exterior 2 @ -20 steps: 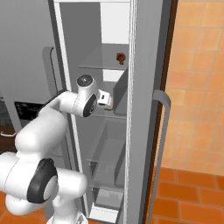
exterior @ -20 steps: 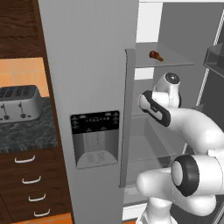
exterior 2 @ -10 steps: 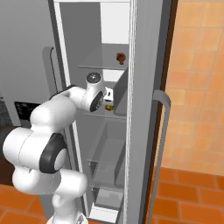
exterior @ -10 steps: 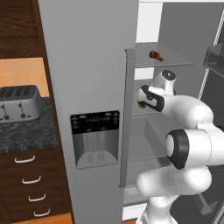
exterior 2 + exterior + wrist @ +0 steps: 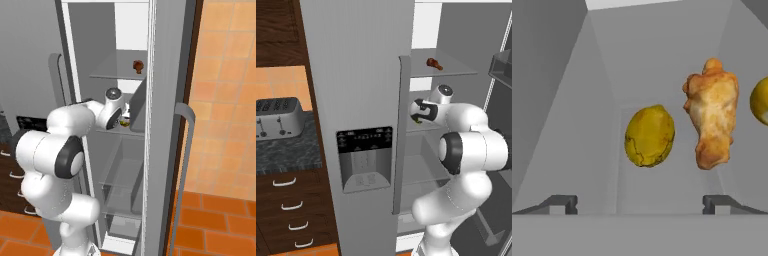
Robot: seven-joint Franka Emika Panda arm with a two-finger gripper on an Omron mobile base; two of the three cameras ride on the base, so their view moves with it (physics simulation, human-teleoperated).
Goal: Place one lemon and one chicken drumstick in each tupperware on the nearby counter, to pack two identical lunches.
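Deep inside the open fridge [image 5: 165, 75], on the middle shelf [image 5: 672, 185], the hand [image 5: 640, 202] reaches with its fingers spread wide and nothing between them, lined up on a lemon [image 5: 649, 135] lying dead ahead at twelve o'clock. Just beside that lemon, at about two o'clock, lies a chicken drumstick [image 5: 711, 113], and a second lemon [image 5: 760, 100] peeks in at three o'clock, at the frame's edge. The likeliest slip, as I judge it, is crowding: the right finger could nudge the drumstick as the hand closes, or the round lemon could roll away toward the back wall if the fingers meet it off centre. The narrow gap between the fridge door [image 5: 398, 135] and the arm also leaves little room for pulling back cleanly. Another drumstick [image 5: 434, 63] sits on the upper shelf [image 5: 458, 70], at twelve o'clock from the hand. On the counter [image 5: 286, 150], far off at nine o'clock, stands a toaster [image 5: 278, 116].
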